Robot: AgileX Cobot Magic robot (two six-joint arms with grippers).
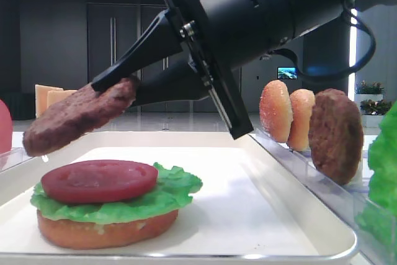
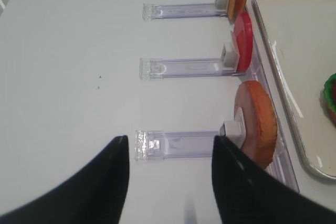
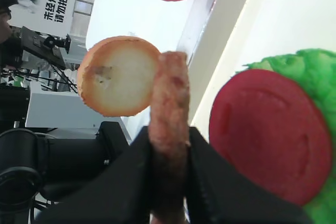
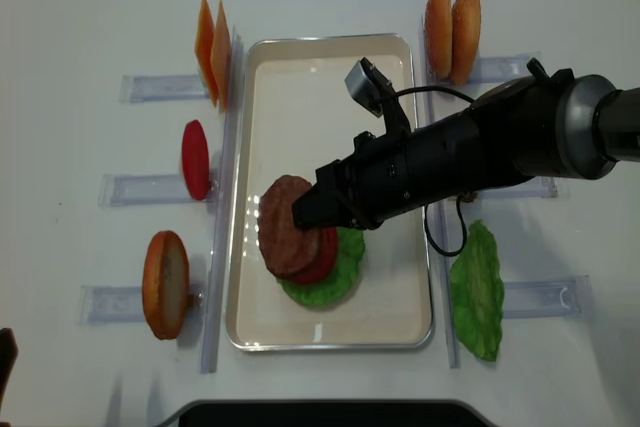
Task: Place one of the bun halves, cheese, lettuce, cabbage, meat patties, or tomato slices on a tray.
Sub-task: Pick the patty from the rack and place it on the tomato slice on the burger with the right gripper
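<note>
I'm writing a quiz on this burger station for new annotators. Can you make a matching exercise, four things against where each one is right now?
Things:
1. meat patty
2. tomato slice
3. lettuce leaf
4. cheese slices

Places:
A. standing in a rack left of the tray, far end
B. lying on the lettuce of the stack in the tray
C. pinched in the right tool, above the stack
D. in a rack right of the tray, near end

Pairs: 1-C, 2-B, 3-D, 4-A

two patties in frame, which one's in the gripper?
The meat patty tilted above the stacked tomato slice, pinched at its edge by the right gripper. The other patty stands upright in the clear rack beside the buns.
</note>
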